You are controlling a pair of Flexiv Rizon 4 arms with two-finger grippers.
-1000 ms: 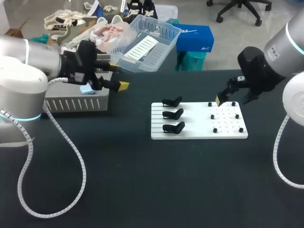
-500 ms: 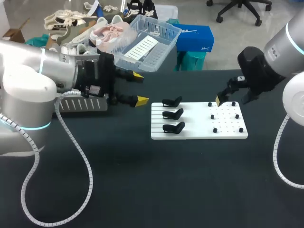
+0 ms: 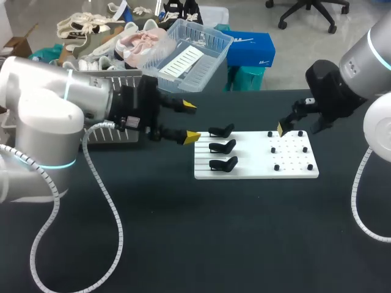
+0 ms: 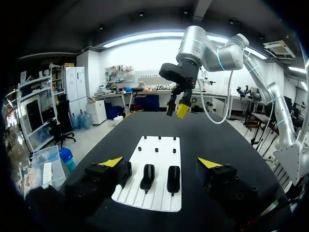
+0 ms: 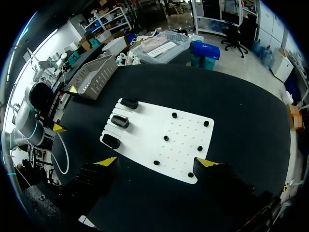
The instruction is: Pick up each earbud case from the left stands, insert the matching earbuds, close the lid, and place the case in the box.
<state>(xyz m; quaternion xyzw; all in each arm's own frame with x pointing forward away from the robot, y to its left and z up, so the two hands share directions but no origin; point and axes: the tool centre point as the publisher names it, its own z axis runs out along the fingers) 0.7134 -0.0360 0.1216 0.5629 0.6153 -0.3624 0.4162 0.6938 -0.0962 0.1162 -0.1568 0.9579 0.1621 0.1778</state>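
stands (image 4: 147, 176) seemingly just ahead, left gripper (image 4: 160, 162) spread

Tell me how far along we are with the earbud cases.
Done: cannot tell; the box hides its contents. In hand: nothing; left gripper open beside the stands, right gripper open by the white board. Remaining: the three black cases on the stands.

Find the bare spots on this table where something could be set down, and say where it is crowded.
Bare: the table in front of the white board, and the board's strip between the black cases and pegs. Crowded: the stands, with the left tool beside them; the right tool over the pegs.
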